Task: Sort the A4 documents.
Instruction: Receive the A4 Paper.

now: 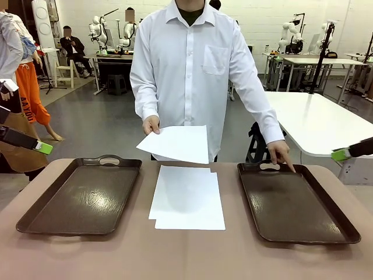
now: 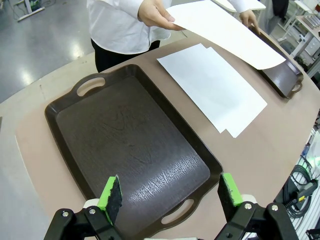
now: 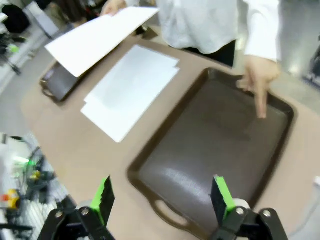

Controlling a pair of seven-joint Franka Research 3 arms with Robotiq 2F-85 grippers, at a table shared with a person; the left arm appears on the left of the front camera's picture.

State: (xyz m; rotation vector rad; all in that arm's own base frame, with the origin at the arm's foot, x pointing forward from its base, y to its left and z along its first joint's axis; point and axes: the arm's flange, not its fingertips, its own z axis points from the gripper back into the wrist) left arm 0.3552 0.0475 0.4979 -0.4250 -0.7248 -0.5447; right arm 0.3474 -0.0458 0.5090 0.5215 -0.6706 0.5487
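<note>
While both grippers hang wide open w/ nothing in them, L gripper (image 1: 42, 147) up by the L tray's (image 1: 81, 195) outer side and R gripper (image 1: 340, 154) by the R tray's (image 1: 294, 210), the paper is all in the middle. Stack (image 1: 187, 197) lies flat btwn the trays, long axis robot-to-person, approx equally far from each gripper. Held sheet (image 1: 175, 143) hovers over the stack's far end, pinched by the person's hand (image 1: 151, 124); the other hand (image 1: 281, 153) points into the R tray at its far rim. Judging from that, R arm is the likelier taker. The sheet lies inward and well apart from it, so the reach would go toward centre.
</note>
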